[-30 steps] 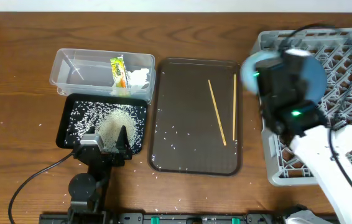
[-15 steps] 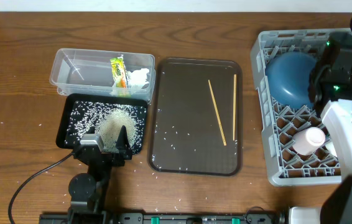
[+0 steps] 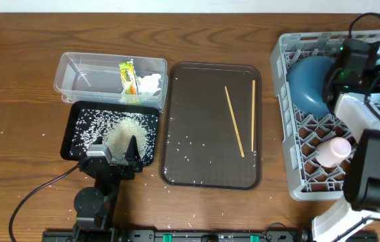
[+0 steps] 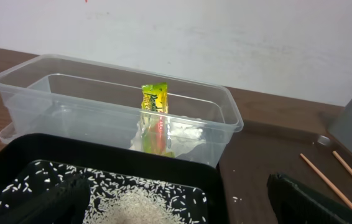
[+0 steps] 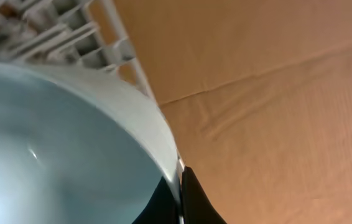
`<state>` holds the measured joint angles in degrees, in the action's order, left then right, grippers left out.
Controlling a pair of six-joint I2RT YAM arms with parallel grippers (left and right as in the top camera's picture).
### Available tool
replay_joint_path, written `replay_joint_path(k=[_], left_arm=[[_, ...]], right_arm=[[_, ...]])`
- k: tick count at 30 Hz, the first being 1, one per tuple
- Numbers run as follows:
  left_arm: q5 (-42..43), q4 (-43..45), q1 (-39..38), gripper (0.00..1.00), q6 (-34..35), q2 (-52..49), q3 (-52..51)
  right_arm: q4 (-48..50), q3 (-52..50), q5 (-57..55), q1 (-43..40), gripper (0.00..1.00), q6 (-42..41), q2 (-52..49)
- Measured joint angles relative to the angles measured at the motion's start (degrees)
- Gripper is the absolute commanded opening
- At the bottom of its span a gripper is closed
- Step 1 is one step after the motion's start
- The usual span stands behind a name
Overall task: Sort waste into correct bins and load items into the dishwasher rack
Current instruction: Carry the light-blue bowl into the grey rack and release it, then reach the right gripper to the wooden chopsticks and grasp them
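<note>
Light-blue bowl [image 5: 70,149] has moved w/ R gripper [image 5: 179,186] from left edge of rack [image 3: 289,171] to its far-right side, beside dark-blue bowl [image 3: 309,84]; likely abt to be set down. R jaws pinch its rim, arm reaching across rack. L gripper [image 4: 176,208] wide apart, parked over black tray [image 4: 101,155]. Chopsticks [image 3: 234,122] remain on brown tray [image 3: 197,101].

Brown serving tray [image 3: 203,101] on wooden table [image 3: 15,134], white wall [image 4: 226,37] behind

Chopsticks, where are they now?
Overhead view: both chopsticks lie on the brown tray's right half, left of the grey rack, one slanted, one straight.
</note>
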<state>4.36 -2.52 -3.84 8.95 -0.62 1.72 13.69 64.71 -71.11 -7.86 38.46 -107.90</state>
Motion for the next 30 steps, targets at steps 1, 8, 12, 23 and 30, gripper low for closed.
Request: replay_joint_path(k=[1, 8, 12, 23, 30], left_arm=[[0.00, 0.00, 0.00, 0.93, -0.02, 0.00, 0.00], [0.00, -0.02, 0.00, 0.93, 0.00, 0.00, 0.00], [0.00, -0.02, 0.00, 0.93, 0.00, -0.02, 0.00], [0.00, -0.02, 0.00, 0.93, 0.00, 0.00, 0.00], [0.00, 0.00, 0.00, 0.94, 0.00, 0.00, 0.00]], right_arm=[[0.33, 0.02, -1.05, 0.33, 0.76, 0.24, -0.72], [-0.70, 0.00, 0.94, 2.95, 0.99, -2.27, -1.53], [-5.25, -0.04, 6.12, 6.32, 0.99, -4.28, 1.53], [-24.11, 0.09, 20.83, 12.87, 0.99, -14.64, 11.98], [-39.67, 0.26, 57.75, 19.37, 0.74, -34.80, 18.71]])
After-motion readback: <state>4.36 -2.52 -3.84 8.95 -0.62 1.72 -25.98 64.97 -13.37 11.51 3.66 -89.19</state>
